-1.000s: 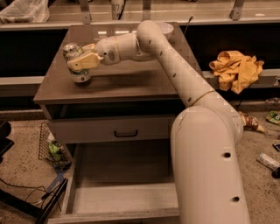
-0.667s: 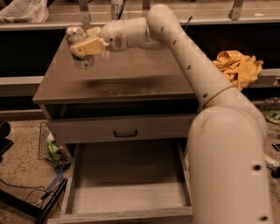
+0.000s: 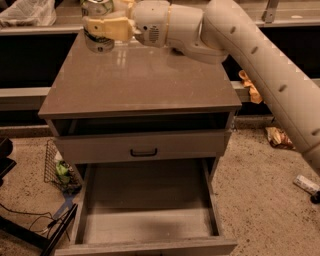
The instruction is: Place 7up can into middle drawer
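The 7up can (image 3: 97, 44) has a silver top and a white-and-green label. It hangs in the air above the left part of the brown cabinet top (image 3: 145, 80). My gripper (image 3: 100, 26) is shut on the can; its cream fingers (image 3: 111, 27) wrap around the can's middle. The arm reaches in from the right. The middle drawer (image 3: 150, 222) is pulled out low at the front, its pale floor bare. It lies well below and in front of the can. A shut drawer front with a dark bar handle (image 3: 144, 151) sits above it.
A wire basket (image 3: 56, 170) with a green item stands on the floor left of the cabinet, with cables and a dark stand beside it. A yellow cloth (image 3: 248, 84) and scattered wrappers (image 3: 278, 137) lie on the right. A plastic bag (image 3: 27, 12) lies at the back left.
The gripper has lifted the can off the cabinet top and raised it high. The view has not changed.
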Controlling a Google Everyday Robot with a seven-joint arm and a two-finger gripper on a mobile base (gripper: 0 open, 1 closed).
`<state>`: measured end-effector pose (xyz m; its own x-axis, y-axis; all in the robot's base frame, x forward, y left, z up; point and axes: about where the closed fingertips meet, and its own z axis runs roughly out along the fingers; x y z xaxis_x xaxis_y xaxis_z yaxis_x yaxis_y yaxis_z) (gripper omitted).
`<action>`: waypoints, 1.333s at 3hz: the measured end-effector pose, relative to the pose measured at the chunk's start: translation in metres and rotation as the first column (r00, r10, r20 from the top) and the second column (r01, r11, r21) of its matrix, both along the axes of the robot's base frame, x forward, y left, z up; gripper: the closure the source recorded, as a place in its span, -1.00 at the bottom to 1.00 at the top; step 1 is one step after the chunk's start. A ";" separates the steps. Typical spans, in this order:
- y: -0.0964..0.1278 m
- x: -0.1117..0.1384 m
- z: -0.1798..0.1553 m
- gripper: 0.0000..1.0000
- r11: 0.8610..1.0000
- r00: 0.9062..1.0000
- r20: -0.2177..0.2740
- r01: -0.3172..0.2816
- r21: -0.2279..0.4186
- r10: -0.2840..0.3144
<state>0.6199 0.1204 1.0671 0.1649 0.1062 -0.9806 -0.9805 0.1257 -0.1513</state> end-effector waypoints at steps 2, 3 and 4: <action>-0.064 -0.024 -0.066 1.00 0.963 0.964 -0.147 0.239 0.129 -0.219; -0.139 -0.043 -0.177 1.00 0.934 0.893 -0.279 0.355 -0.043 -0.353; -0.193 -0.084 -0.307 1.00 0.888 0.788 -0.414 0.371 -0.271 -0.456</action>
